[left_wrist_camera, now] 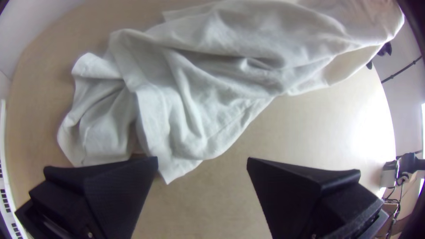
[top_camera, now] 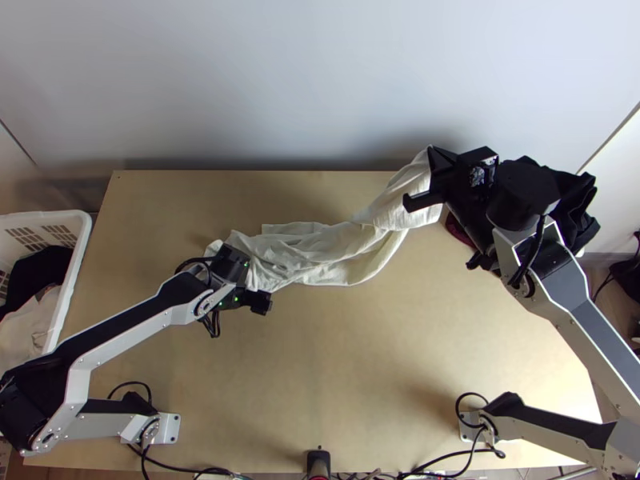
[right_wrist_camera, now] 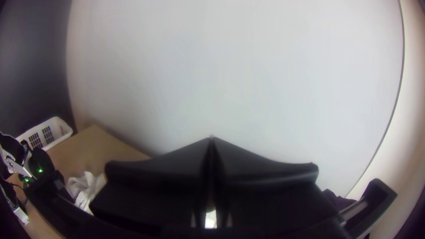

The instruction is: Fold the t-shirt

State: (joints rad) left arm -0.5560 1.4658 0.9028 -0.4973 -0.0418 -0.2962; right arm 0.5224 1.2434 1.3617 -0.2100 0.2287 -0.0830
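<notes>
T-shirt (top_camera: 324, 254): white, lies bunched and twisted across the far part of the table (top_camera: 336, 384), with many creases; one end near the left gripper, the other end drawn up toward the far right, seemingly lifted from the table.

Left gripper (left_wrist_camera: 202, 163): fingers (left_wrist_camera: 110, 190) released and wide apart, with nothing between; placed at the lower-lying end of the t-shirt, over the cloth's edge in the wrist view. Contact with the cloth: cannot tell.

Right gripper (right_wrist_camera: 211, 138): fingers clenched together on the raised end of the t-shirt. Exact part in the grip, sleeve or hem or other: cannot tell.

Progress of folding: at a very early stage, by judgement. Done: one end gripped and raised. Not done: spreading flat, smoothing, any orderly fold.

Left to do: probably take a second hold with the left gripper, open out the cloth, lay flat, then fold in sleeves and body.

White basket (top_camera: 50, 216): at the table's left side, with dark and pale clothes inside.

Dark clothes pile (top_camera: 582, 200): at the far right corner, beside and partly under the right arm (top_camera: 572, 296).
</notes>
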